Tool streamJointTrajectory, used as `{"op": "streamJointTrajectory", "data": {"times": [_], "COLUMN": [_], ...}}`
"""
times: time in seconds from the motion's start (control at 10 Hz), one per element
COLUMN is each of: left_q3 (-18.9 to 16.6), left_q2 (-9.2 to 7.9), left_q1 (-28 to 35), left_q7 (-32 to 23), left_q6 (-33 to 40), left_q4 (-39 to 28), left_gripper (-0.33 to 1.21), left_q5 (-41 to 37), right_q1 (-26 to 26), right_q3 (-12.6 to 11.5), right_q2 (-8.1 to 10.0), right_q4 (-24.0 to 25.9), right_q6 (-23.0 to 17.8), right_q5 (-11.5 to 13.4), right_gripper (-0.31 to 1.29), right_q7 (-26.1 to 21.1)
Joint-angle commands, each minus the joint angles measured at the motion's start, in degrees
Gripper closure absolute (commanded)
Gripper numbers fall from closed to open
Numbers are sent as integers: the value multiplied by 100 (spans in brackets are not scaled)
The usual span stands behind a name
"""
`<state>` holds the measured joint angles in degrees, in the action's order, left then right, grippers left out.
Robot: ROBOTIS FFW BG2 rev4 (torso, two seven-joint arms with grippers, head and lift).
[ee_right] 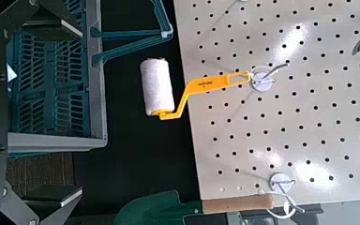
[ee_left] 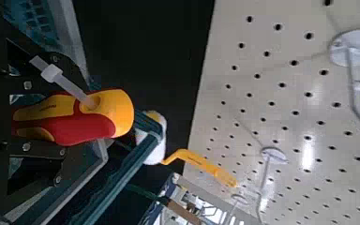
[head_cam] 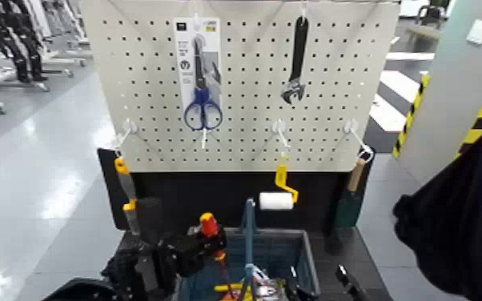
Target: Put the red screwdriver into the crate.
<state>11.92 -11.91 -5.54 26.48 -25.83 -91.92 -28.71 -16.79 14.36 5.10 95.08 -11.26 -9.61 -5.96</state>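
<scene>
Over the blue-grey slotted plastic crate (head_cam: 309, 256), left gripper (head_cam: 204, 242): fingers clenched on red-and-yellow-handled screwdriver (head_cam: 209, 225); right gripper (ee_right: 52, 114): fingers apart.

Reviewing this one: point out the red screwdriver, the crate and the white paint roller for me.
Red screwdriver (ee_left: 87, 116): left wrist view, on the handle.
Crate (head_cam: 311, 262): head view, on its right rim.
Paint roller (ee_right: 157, 86): right wrist view, on the white sleeve.

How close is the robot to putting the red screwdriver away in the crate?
Pretty close! The screwdriver is already off the board and gripped in the robot's left hand. Its shaft points down over the crate. Now it just needs to be lowered and let go. The right hand waits by the crate's other side.
</scene>
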Motion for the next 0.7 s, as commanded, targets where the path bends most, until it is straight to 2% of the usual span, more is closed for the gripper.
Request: {"op": "streamJointTrajectory", "data": {"times": [0.1,0.2,0.3,0.4,0.5,0.6,0.7], "left_q3": [3,3,3,-14,-23,-58,-85], "left_q2": [5,14,14,22,22,31,31], "left_q1": [-79,-88,-97,-97,-97,-88,-70], "left_q7": [-46,-55,-55,-55,-46,-46,-46], "left_q6": [-441,-493,-529,-502,-458,-441,-388], "left_q4": [69,96,96,96,78,52,25], "left_gripper": [119,119,113,80,34,5,5], "left_q5": [-135,-205,-232,-258,-258,-258,-249], "right_q1": [0,0,0,0,0,0,0], "right_q3": [6,6,15,15,23,23,23], "right_q2": [-9,-9,-9,-9,-9,-9,-9], "right_q4": [-15,-15,-15,-24,-24,-15,-15], "right_q6": [-17,-17,-17,-8,-8,-8,1], "right_q5": [-24,-24,-24,-41,-50,-59,-59], "right_gripper": [14,14,14,14,14,14,14], "right_q7": [-2,7,7,7,7,7,7]}}
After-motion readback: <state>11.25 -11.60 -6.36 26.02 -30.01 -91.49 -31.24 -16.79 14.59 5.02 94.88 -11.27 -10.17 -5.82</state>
